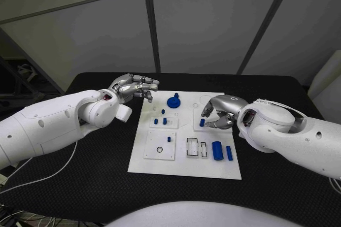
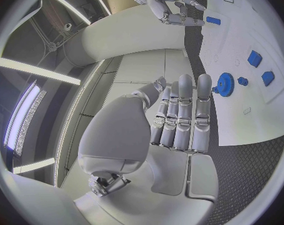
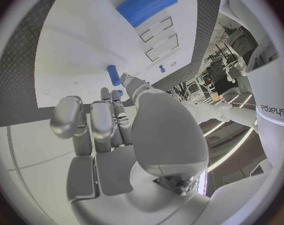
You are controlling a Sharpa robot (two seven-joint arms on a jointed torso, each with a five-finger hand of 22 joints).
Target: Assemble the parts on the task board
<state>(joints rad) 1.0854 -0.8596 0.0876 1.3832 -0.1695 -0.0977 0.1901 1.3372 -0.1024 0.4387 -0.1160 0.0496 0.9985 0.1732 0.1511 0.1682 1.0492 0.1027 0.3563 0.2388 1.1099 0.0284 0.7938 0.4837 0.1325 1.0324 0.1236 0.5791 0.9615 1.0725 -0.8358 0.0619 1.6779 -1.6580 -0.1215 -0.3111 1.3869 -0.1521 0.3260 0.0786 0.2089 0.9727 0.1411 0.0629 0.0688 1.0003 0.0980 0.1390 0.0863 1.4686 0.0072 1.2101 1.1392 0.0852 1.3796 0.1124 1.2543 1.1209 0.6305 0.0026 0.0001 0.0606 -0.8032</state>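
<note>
- The task board (image 1: 186,163), one white plate, lay in the middle of the frame on the black table (image 1: 85,187).
- One blue gear (image 1: 174,102) sat near the board's upper edge, with a small blue peg (image 1: 162,111) just below it.
- Two short blue pieces (image 1: 160,121) stood side by side left of the board's centre, and one more small piece (image 1: 169,138) lay lower down on a raised square.
- Two blue cylinders (image 1: 222,151), one thick and one thin, lay side by side at the board's lower right.
- The right hand (image 1: 221,113) hovered over the board's upper right, fingers curled down above a small blue part (image 1: 202,122), not yet holding it.
- The left hand (image 1: 135,87) hung at the board's upper left corner, fingers straight and close together, holding nothing.
</note>
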